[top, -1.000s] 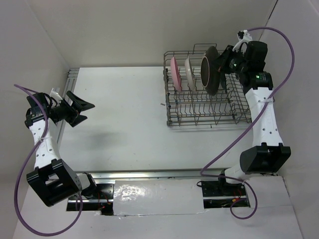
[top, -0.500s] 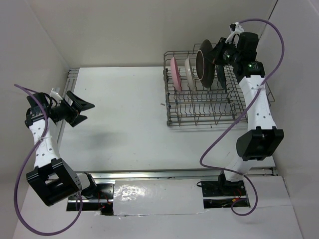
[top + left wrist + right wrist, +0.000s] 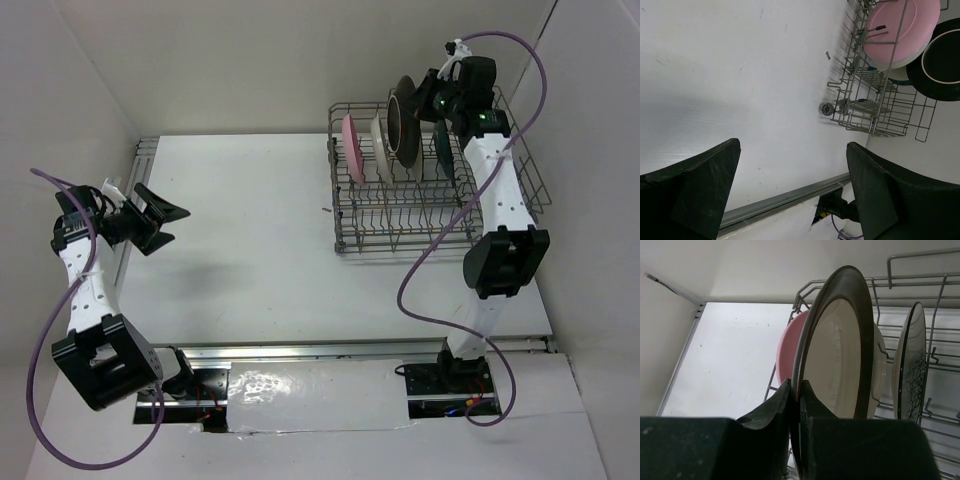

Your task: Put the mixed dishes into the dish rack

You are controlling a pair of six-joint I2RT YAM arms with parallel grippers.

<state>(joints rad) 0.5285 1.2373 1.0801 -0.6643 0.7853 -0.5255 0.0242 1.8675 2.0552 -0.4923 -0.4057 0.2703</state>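
The dish rack [image 3: 400, 215] stands at the back right. A pink plate [image 3: 352, 148] and a cream plate [image 3: 380, 148] stand upright in its left slots. My right gripper [image 3: 424, 104] is shut on the rim of the brown-rimmed cream plate [image 3: 402, 125] and holds it upright above the rack, beside the cream plate. In the right wrist view the fingers [image 3: 796, 387] pinch this plate [image 3: 835, 355], with the pink plate [image 3: 786, 347] to its left and the grey branch plate [image 3: 910, 370] standing to its right. My left gripper [image 3: 165, 215] is open and empty at the far left.
A dark plate edge [image 3: 442, 150] stands in the rack next to my right arm. The rack's tall wire sides [image 3: 920, 277] rise around the held plate. The left wrist view shows the rack [image 3: 860, 107], the pink plate [image 3: 900, 25] and the table's metal front rail [image 3: 780, 200].
My right gripper has carried the brown-rimmed plate leftward and a little back over the rack, closer to the cream plate. The left arm has not moved.
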